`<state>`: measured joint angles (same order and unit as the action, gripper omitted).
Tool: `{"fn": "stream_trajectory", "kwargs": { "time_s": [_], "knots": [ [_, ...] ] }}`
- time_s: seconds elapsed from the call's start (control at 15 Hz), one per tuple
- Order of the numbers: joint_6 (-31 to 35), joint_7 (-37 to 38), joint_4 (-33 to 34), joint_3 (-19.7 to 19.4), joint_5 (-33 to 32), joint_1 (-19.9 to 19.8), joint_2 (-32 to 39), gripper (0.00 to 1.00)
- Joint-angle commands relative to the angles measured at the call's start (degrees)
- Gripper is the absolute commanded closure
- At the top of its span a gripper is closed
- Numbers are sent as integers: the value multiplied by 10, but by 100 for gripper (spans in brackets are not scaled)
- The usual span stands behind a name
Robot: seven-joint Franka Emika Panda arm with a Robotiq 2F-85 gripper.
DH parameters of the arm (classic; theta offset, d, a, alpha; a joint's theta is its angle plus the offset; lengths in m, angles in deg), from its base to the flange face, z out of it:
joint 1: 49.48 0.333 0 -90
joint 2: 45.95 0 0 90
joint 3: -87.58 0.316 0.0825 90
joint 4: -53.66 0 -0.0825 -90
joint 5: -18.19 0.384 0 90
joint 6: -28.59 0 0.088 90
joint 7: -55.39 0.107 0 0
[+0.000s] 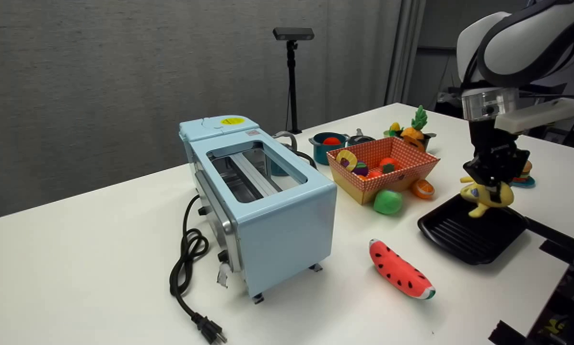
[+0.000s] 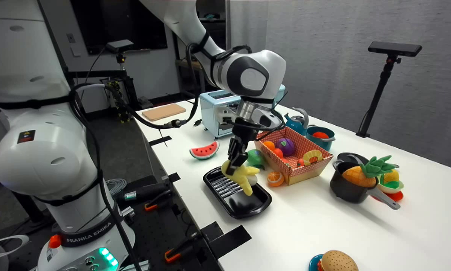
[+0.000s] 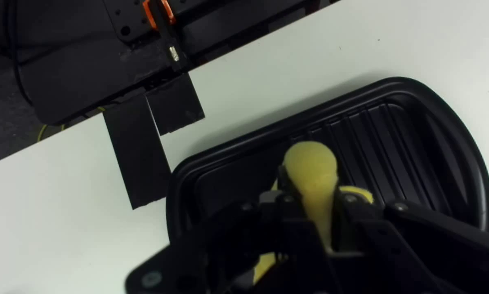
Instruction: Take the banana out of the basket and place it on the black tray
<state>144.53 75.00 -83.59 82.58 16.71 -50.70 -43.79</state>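
The yellow, partly peeled toy banana shows in both exterior views [image 1: 478,195] [image 2: 244,178] and in the wrist view [image 3: 311,167]. My gripper [image 1: 496,191] is shut on the banana, with one finger on each side of it, as the wrist view [image 3: 310,188] shows. The banana is over the black ribbed tray [image 1: 452,235] [image 2: 244,207] [image 3: 228,181], with its peel flaps hanging down. I cannot tell whether a flap touches the tray. The red-checked basket [image 1: 358,189] [image 2: 304,176] stands beside the tray and holds several toy fruits.
A green toy [image 1: 388,202] and an orange half [image 1: 422,189] lie between basket and tray. A watermelon slice [image 1: 401,269] and a light blue toaster oven [image 1: 287,239] stand nearby. A pot with a pineapple [image 2: 351,188] and a burger [image 2: 338,261] are on the table.
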Motion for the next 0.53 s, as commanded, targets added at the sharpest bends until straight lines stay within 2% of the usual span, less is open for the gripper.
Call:
{"fn": "stream_trajectory", "kwargs": {
  "time_s": [0.0,0.13,0.2,0.47],
  "knots": [
    [-1,-1,-5,6,0,-6,0,78],
    [-1,-2,-12,5,0,-7,0,64],
    [-1,-2,-12,5,0,-7,0,60],
    [-1,-3,-12,5,0,-7,0,60]
  ]
}}
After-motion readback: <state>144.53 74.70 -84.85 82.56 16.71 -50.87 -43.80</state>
